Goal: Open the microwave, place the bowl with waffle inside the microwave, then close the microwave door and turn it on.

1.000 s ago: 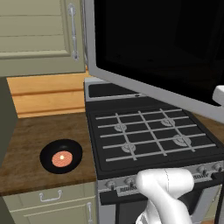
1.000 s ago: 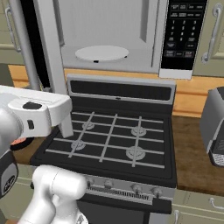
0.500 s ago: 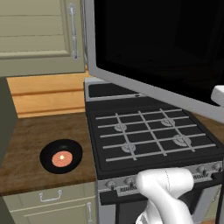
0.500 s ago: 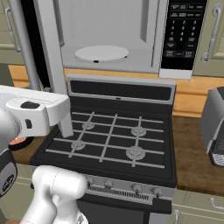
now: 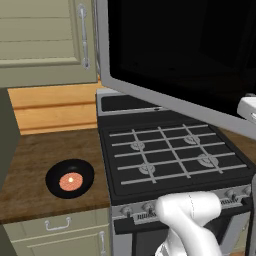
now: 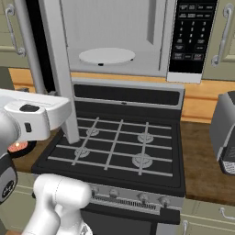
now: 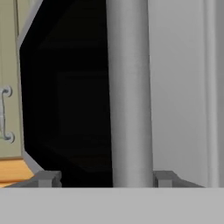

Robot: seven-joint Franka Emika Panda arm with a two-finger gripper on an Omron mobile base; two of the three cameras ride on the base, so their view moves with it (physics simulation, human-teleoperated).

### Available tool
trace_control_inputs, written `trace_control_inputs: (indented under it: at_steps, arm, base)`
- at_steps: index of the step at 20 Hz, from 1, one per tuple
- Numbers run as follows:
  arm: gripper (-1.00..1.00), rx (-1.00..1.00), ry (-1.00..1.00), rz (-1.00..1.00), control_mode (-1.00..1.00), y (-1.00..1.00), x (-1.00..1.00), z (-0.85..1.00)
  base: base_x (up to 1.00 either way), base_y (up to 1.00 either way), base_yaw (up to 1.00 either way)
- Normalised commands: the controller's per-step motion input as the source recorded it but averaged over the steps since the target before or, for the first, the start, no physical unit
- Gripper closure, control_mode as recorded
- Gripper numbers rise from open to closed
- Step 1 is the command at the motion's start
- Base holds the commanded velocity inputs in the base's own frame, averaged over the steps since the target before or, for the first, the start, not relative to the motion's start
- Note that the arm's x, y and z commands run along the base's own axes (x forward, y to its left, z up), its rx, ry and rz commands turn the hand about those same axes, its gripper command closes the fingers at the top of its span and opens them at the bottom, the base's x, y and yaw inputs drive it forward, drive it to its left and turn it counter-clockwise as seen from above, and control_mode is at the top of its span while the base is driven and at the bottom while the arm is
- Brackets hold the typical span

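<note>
The microwave [image 6: 114, 27] hangs above the stove with its grey interior and white turntable [image 6: 106, 56] exposed. The microwave door [image 5: 175, 50] is swung wide open, its black glass facing left. In the hand view my gripper [image 7: 106, 179] stands open, one fingertip on each side of the door's vertical silver handle [image 7: 129, 87], with a visible gap on the left side. The black bowl with waffle [image 5: 70, 178] rests on the wooden counter left of the stove. In the right base view the bowl [image 6: 18, 148] peeks out from under my arm.
A black gas stove [image 5: 170, 155] with grates sits directly below the microwave. An olive cabinet door [image 5: 45, 40] hangs at upper left. The microwave's keypad [image 6: 189, 36] is on its right side. A grey coffee machine stands on the right counter.
</note>
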Motion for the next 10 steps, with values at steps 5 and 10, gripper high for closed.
trace_control_inputs:
  at_steps: [5,10]
  arm:
    - [-1.00,0.00,0.00,0.00,-1.00,0.00,0.00,0.00]
    - [-1.00,0.00,-0.03,0.00,-1.00,0.00,-0.43,0.00]
  base:
    - [0.00,0.00,0.00]
    - [0.00,0.00,0.00]
